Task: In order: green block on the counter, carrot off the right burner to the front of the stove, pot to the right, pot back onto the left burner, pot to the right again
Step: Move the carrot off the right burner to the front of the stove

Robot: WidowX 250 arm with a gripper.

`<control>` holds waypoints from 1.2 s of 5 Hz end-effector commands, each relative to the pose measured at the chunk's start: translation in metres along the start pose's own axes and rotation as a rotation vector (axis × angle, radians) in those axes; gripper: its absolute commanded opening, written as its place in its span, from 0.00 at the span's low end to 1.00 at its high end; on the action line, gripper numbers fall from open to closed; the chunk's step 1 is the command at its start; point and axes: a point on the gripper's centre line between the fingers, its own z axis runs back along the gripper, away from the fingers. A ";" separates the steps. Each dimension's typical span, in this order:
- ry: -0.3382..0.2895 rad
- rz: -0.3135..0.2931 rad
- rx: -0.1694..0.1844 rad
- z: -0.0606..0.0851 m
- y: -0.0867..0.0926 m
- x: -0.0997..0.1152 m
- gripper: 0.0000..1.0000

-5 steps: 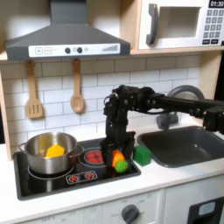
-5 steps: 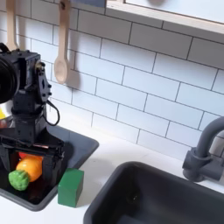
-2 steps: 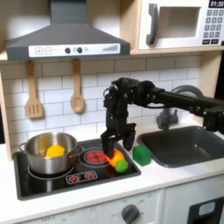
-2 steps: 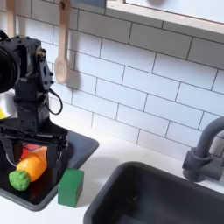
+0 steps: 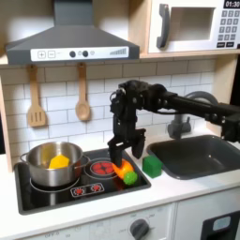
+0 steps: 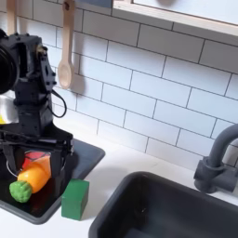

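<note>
The green block (image 5: pixel 151 167) sat on the white desk (image 5: pixel 187 187), just beside the edge of the stove (image 5: pixel 56 197) on the first exterior view's right, so the first step looked done. In the second exterior view the green block (image 6: pixel 75 198) stood on the desk (image 6: pixel 112 177) between the stove (image 6: pixel 85 158) and the dark sink (image 6: pixel 177 209). The carrot (image 5: pixel 125 171) lay near the front of the stove by the burner on the first exterior view's right, with its light green tip pointing to the front. The gripper (image 5: pixel 126 152) hung right above the carrot (image 6: pixel 31 180), and its jaws were apart with nothing in them, one on each side of the carrot but up off it. So I think the carrot step was the one in hand, and it may be about done. If so, the next move would be to lift the arm up and away, go over to the pot (image 5: pixel 52 163), and push it sideways without tipping it. The pot sat on the burner on the first exterior view's left, and a yellow toy food piece (image 5: pixel 59 161) lay inside it. The sink (image 5: pixel 192 155) had nothing in it that I could see. Far back, a wooden slotted spatula and a wooden spoon hung on the tiled wall
</note>
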 end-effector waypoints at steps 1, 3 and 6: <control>-0.030 0.010 0.028 0.019 0.008 0.002 1.00; -0.034 0.028 0.020 0.022 0.020 0.004 1.00; -0.051 0.064 0.032 0.029 0.050 0.013 1.00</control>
